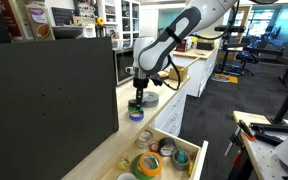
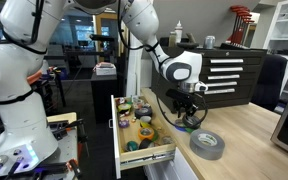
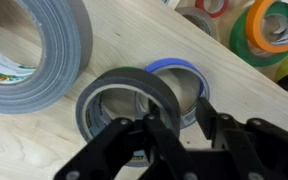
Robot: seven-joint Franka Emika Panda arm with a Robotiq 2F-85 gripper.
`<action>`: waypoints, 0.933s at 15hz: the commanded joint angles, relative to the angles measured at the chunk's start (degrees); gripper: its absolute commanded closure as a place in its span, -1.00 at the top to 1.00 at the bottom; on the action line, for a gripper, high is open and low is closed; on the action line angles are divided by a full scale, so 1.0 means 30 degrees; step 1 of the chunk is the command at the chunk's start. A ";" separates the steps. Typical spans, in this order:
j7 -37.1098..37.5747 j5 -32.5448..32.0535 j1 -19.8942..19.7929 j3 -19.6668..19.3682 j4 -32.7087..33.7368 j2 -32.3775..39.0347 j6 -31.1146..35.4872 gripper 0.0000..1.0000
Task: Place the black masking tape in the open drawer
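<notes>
Closest, my fingers [image 3: 187, 122] sit narrow astride the right wall of the black tape [image 3: 114, 95]; whether they pinch it I cannot tell. It lies on a green roll, touching the blue roll [image 3: 174, 66], with the grey roll [image 3: 34, 50] to its left and the drawer [image 2: 147, 155] near on the right.

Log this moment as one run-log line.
phase: grasp | pincer: down at black masking tape, straddling its wall, closure unclear | tape: on green roll, next to blue roll | open drawer: tape not in
</notes>
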 commanded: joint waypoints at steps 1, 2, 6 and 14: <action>-0.1124 0.0607 -0.0837 0.0610 -0.0093 -0.0224 -0.0061 -0.72; -0.1215 0.0667 -0.0897 0.0629 -0.0102 -0.0242 -0.0089 -0.87; -0.1184 0.0593 -0.0778 0.0420 -0.0221 -0.0580 -0.0226 -0.96; -0.0198 0.0276 -0.0163 -0.0039 -0.1030 -0.2617 -0.0620 -0.93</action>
